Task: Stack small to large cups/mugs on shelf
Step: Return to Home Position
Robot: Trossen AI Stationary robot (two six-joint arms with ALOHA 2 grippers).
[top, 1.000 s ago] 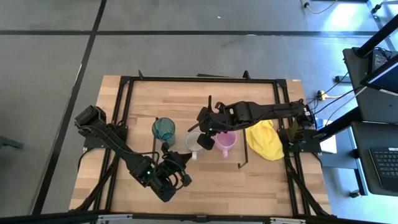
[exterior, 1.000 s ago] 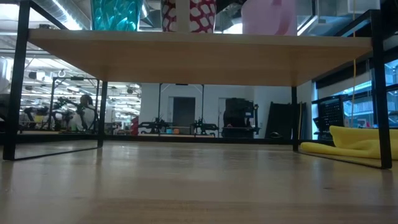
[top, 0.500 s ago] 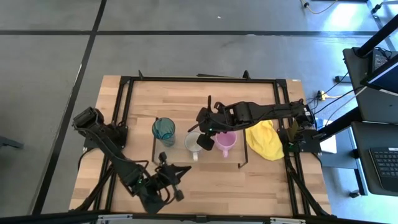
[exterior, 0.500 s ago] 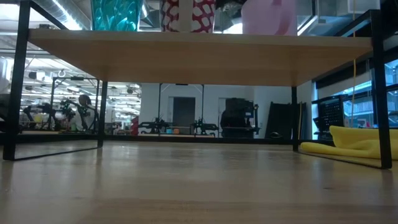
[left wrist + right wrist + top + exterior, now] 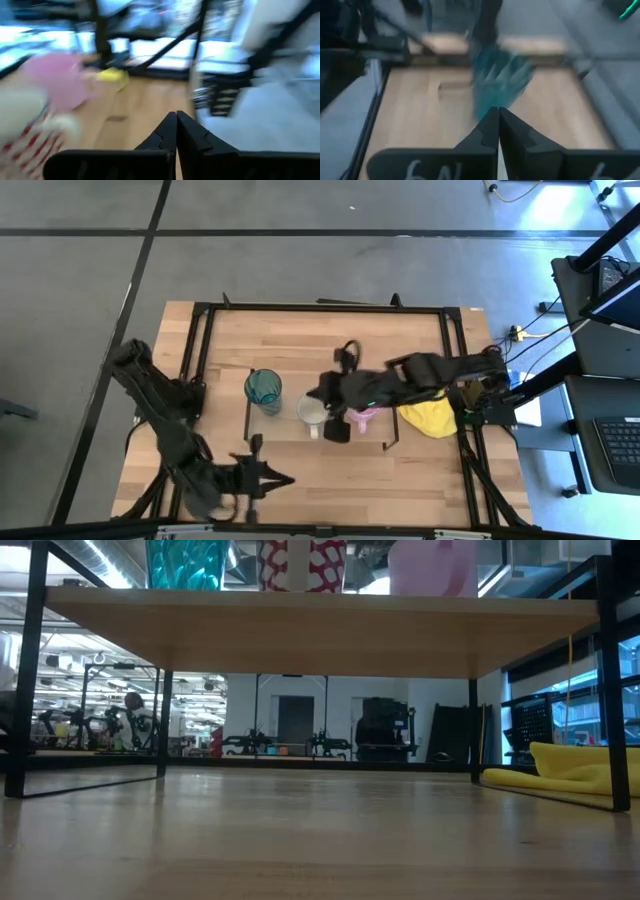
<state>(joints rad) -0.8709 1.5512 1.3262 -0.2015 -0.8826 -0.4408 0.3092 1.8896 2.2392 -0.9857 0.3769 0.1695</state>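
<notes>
The counter [image 5: 300, 340] is carrying the shelf [image 5: 320, 635] at its middle. The right tool [image 5: 498, 111], tips pressed together on nothing, is hanging over the shelf by the two mugs. The left tool [image 5: 176, 116], likewise pressed together, is hovering by the counter's near edge, left of middle. The tumbler [image 5: 264, 388] is standing at the shelf's left end, the white mug [image 5: 313, 411] mid-board, the pink mug [image 5: 365, 418] rightward (side by side, none nested). Placing is looking finished. The return to rest is seemingly in hand, calling for the right arm to rise clear of the rims.
</notes>
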